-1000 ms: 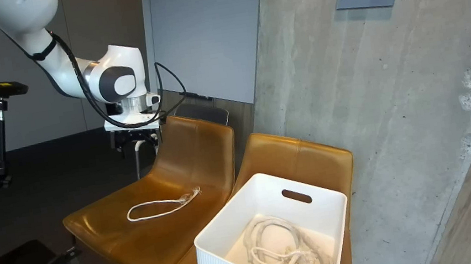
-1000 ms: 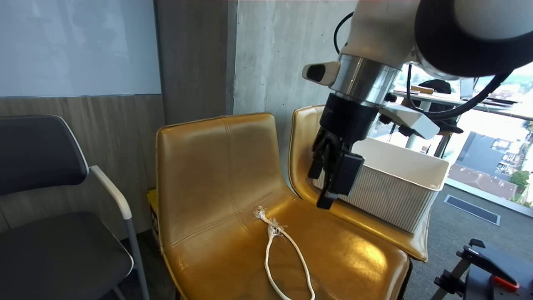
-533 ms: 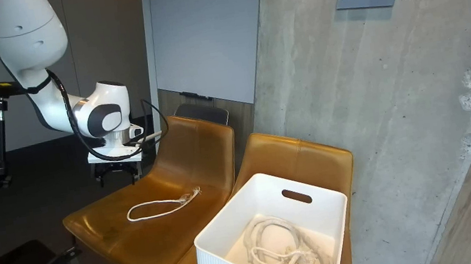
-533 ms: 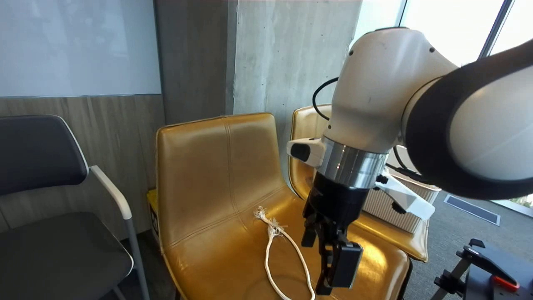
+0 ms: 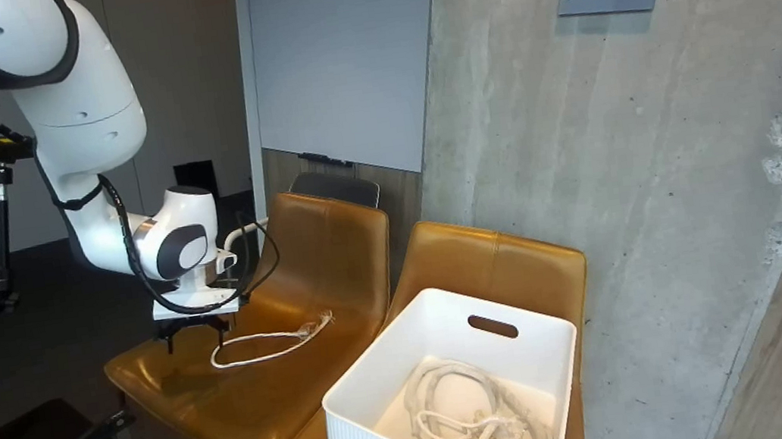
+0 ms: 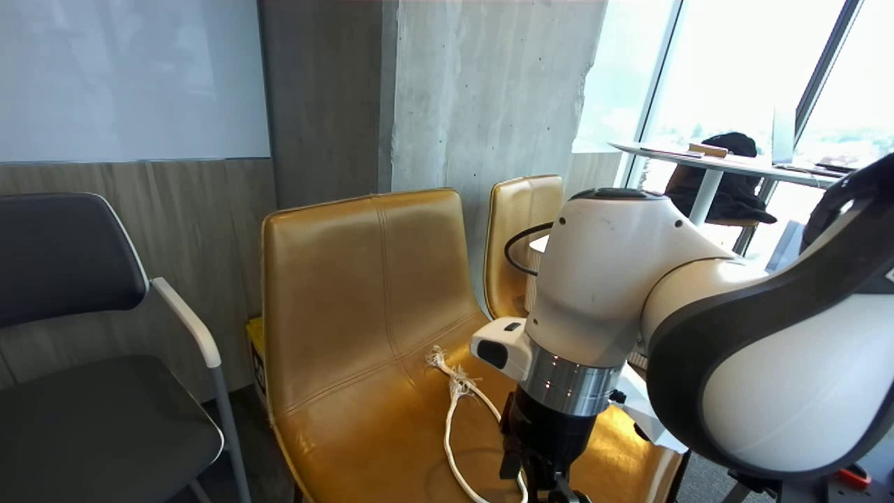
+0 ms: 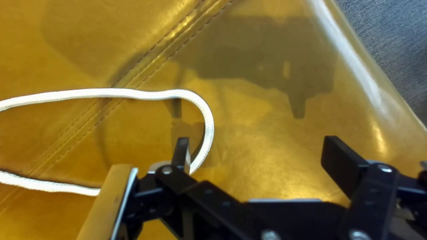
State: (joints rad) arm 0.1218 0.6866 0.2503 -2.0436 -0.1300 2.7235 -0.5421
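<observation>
In the wrist view, the claw [image 7: 256, 141] is spread wide and has hold of nothing. Below it, the white rope [image 7: 116, 93] lies looped on the brown seat [image 7: 273, 170]. One finger [image 7: 180, 151] looks to be over the inside of the loop and the other outside, maybe so the bend falls between them. Past that outer finger, the seat's edge drops to the grey floor [image 7: 397, 43].

In an exterior view, the rope's knot [image 5: 309, 330] is farther from the claw than the bend is. The white box [image 5: 360, 438], with more rope [image 5: 500, 426] inside, sits on the next chair [image 5: 503, 256], well apart from the claw, likely to keep it high.

In an exterior view, part of the claw is cut off. The chair back [image 6: 363, 279] rises past the rope, with seat between it and the claw to move over.
</observation>
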